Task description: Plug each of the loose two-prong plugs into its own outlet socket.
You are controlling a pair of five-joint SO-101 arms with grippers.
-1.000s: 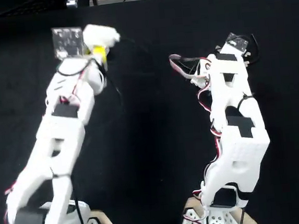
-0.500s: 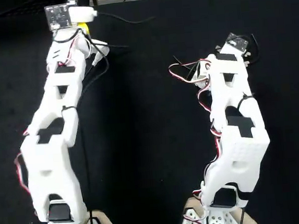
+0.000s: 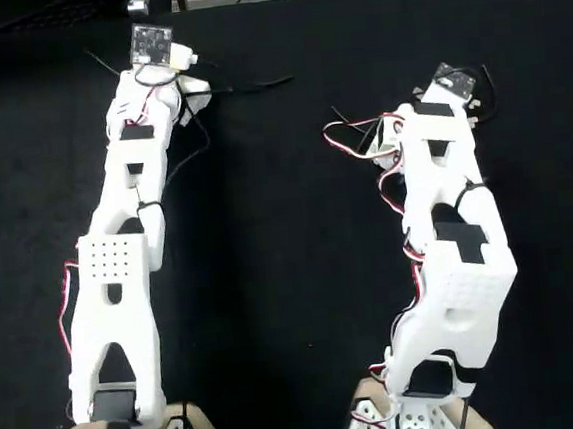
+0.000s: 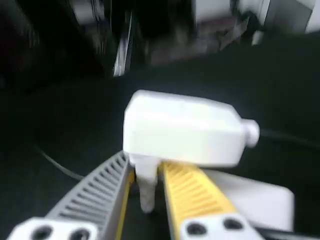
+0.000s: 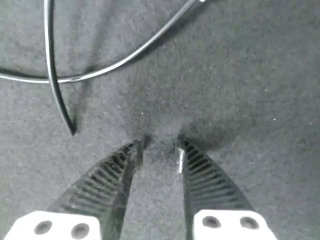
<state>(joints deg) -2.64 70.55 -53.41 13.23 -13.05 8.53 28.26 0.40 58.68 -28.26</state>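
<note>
grips a white, blocky plastic two-prong plug (image 4: 185, 130) with the left gripper (image 4: 147, 175), pinching one short white prong between a grey ribbed finger (image 4: 95, 195) and a yellow ribbed finger (image 4: 192, 192), with the plug's body sitting crosswise just past the fingertips. feeds a thin black cord (image 4: 290, 137) out of the plug's small rounded nose and off to one side. shows a white flat-sided piece (image 4: 260, 197) just behind the yellow finger, too blurred to identify. seen from the high view, stretches the white left arm (image 3: 130, 208) nearly straight out over the black cloth-covered table (image 3: 288, 234) to its far left part, gripper end close to the far edge, and so places the plug there, with black cord lying on the cloth from that end toward the table's middle. stretches the white right arm (image 3: 449, 230) forward over the table's right side, well apart from the plug. points the right gripper (image 5: 159, 147) down at the cloth, its two dark ribbed fingers (image 5: 107, 185) parted by a narrow gap with nothing between them. finds two thin black wires (image 5: 125, 55) on the cloth just beyond those fingertips, one curving across, the other crossing it and ending in a bare tip.
</note>
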